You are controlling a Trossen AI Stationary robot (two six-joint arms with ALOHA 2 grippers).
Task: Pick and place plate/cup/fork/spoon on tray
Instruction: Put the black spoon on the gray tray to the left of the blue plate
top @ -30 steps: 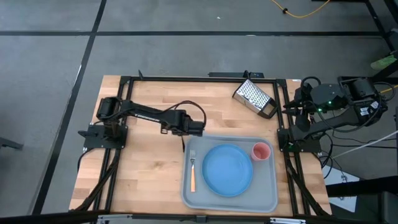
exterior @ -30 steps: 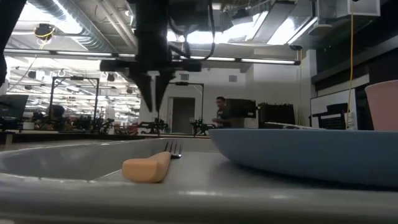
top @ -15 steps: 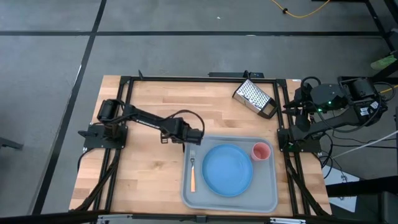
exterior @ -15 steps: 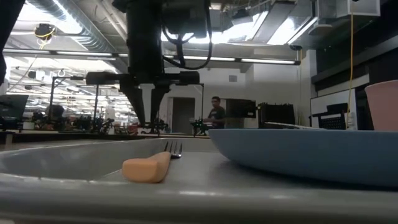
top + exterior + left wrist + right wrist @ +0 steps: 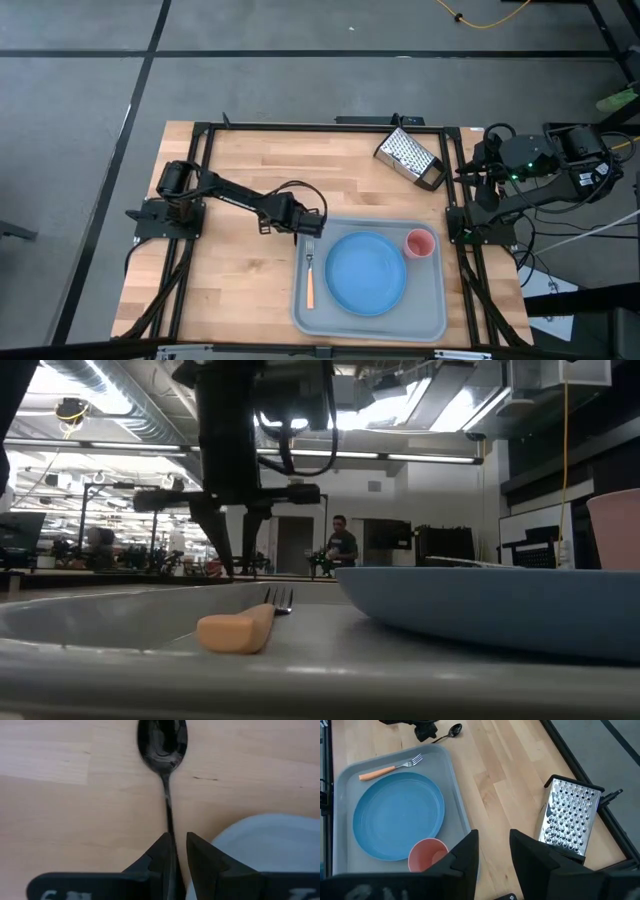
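Note:
The dark spoon lies on the wooden table just off the tray's far left corner; it also shows in the right wrist view. My left gripper points down over it, open, with one finger on each side of the thin handle; it also shows in the high view and the low view. The grey-blue tray holds the light-blue plate, the pink-red cup and the orange-handled fork. My right gripper is open and empty at the table's right edge. My left gripper comes from above, its fingers across the spoon's handle, near the handle's free end. The handle runs close along one finger. I cannot tell whether the fingers touch it. The spoon lies flat on the table.
A metal box grater lies at the table's far right. The tray's raised rim is right beside my left gripper. Bare wood lies to the left of the tray. A person stands in the room far behind the table.
My left gripper has gone down and toward the table's near edge, to the spoon at the tray's far left corner, and its fingers have opened slightly more. The spoon and the things on the tray have stayed put.

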